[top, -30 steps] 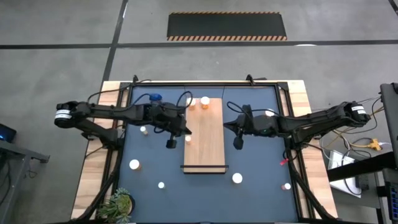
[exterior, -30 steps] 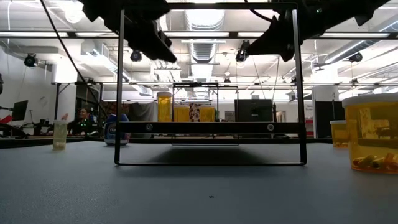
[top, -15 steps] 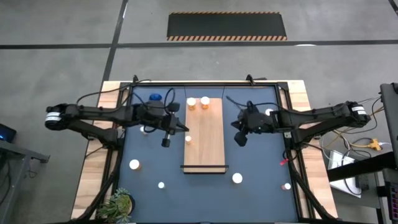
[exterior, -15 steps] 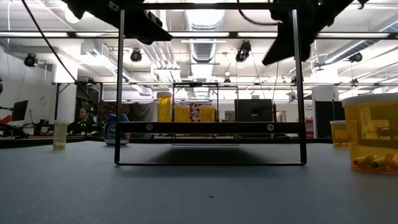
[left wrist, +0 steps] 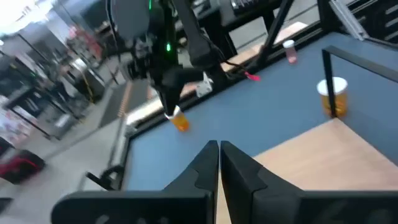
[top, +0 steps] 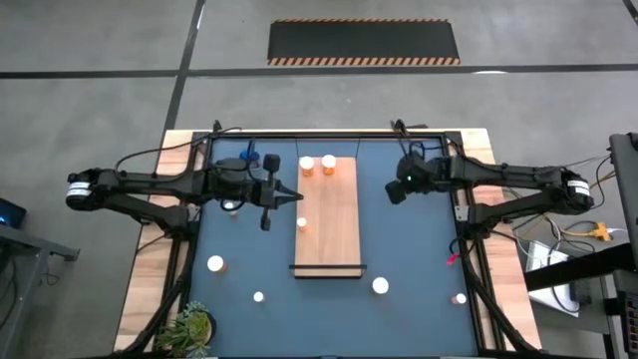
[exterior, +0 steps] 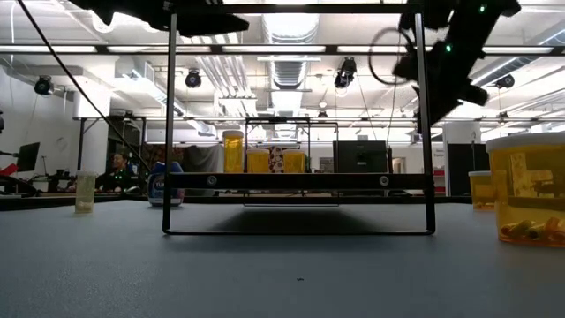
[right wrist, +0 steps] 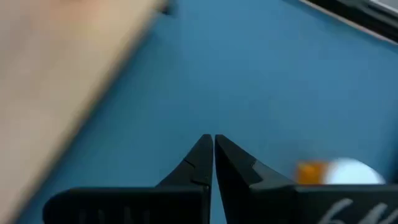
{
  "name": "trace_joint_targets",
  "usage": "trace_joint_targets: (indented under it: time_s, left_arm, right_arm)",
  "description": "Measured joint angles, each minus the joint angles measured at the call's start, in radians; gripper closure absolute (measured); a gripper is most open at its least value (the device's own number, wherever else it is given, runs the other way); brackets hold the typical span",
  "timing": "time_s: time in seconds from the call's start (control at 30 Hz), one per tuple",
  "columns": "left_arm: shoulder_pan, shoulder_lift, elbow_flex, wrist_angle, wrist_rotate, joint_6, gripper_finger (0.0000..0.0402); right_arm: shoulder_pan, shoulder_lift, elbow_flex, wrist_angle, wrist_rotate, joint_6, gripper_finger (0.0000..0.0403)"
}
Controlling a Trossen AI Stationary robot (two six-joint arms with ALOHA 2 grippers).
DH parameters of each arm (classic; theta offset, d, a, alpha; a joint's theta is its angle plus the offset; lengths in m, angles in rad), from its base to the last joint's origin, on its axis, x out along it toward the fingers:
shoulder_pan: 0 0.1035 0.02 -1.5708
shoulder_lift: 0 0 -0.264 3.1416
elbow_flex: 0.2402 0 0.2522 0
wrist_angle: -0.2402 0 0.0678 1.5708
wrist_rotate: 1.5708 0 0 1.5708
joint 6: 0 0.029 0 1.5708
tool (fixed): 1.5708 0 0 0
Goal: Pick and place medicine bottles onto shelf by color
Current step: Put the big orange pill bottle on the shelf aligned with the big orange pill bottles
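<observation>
3 orange white-capped medicine bottles (top: 329, 164) stand on the long light-brown wooden shelf (top: 329, 224); others dot the blue table (top: 419, 259). Both jaws, left (top: 267, 214) and right (top: 396, 191), are pressed together, empty; spread them before descending squarely over a cap.

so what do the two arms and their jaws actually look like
Both arms are dark, slim and jointed, each with a pale ring at its outer end and black cables trailing along it. The left gripper and right gripper end in matte black, tapered wedge-shaped jaws. A small green light glows on the right arm.
</observation>
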Motion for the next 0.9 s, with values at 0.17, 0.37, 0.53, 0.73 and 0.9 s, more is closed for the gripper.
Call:
trace_joint_targets:
  time_s: [0.17,0.37,0.53,0.73,0.9]
  left_arm:
    - [0.001,-0.018,-0.002,0.001,-0.001,0.077,0.0402]
    - [0.001,-0.037,-0.031,0.005,-0.003,0.113,0.0402]
    - [0.001,-0.058,-0.079,0.001,-0.059,0.116,0.0402]
    - [0.001,-0.095,-0.136,0.036,-0.137,0.164,0.0402]
    - [0.001,-0.15,-0.145,0.045,-0.185,0.182,0.0402]
  right_arm:
    - [-0.131,0.0,0.0,-0.136,-0.001,0.043,0.0394]
    - [-0.219,0.0,0.0,-0.164,-0.009,0.028,0.0371]
    - [-0.267,0.0,0.0,-0.208,-0.01,0.087,0.0306]
    - [-0.308,0.017,0.0,-0.263,-0.008,0.216,0.0209]
    - [-0.312,0.074,-0.001,-0.261,0.006,0.244,0.0155]
